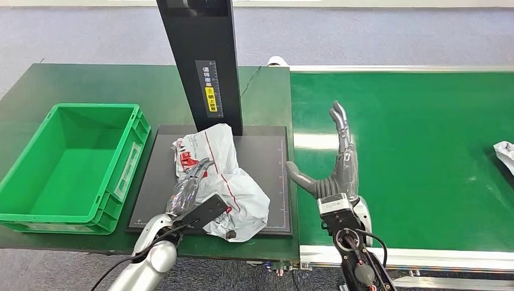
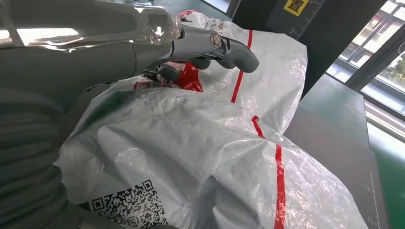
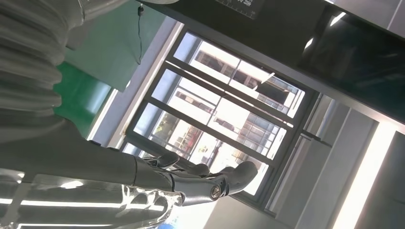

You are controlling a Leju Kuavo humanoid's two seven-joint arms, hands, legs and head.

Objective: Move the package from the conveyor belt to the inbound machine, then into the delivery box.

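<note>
Package lies crumpled on the scanner plate; left hand rests on it, grip unclear. Right hand open, empty. Gather loose film firmly before lifting toward the crate.

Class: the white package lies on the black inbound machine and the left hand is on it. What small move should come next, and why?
Probably close the left hand firmly on the package and lift it slightly. It lies on the inbound machine, the green delivery box stands open just beside it, and the right hand is open, apart over the conveyor belt.
</note>
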